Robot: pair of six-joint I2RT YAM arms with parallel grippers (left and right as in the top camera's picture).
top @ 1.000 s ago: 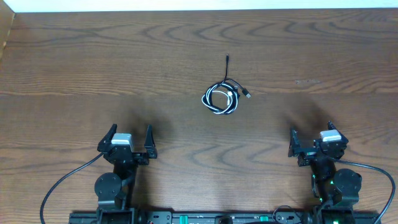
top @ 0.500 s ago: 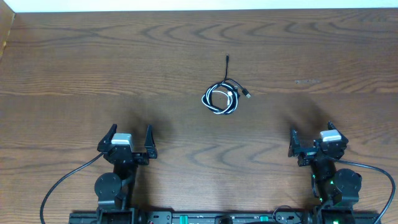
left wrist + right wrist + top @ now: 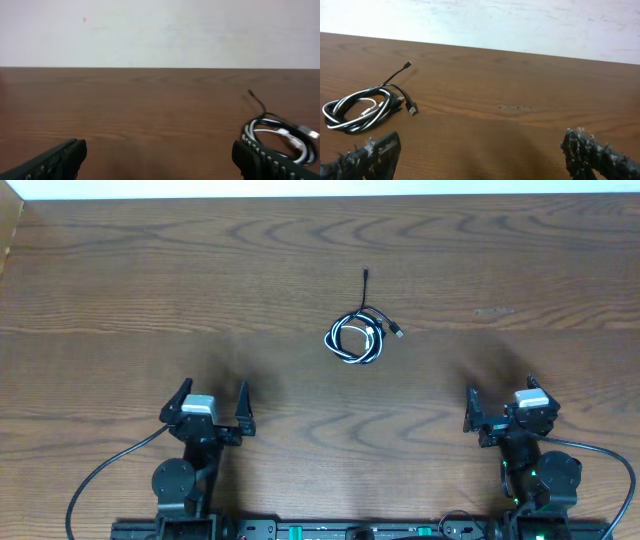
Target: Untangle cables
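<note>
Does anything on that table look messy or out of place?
The white and black cables lie looped together in one small tangled bundle on the table, a black plug end straying toward the far edge. A faint scuff shows to their right. Nothing else stands out.

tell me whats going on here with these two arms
Nothing is being handled yet. The cables, one white and one black, lie looped together in a small bundle on the table, with one black end trailing toward the far side. The left arm and right arm sit near the front edge, one on each side, jaws open and empty, well apart from the bundle.
</note>
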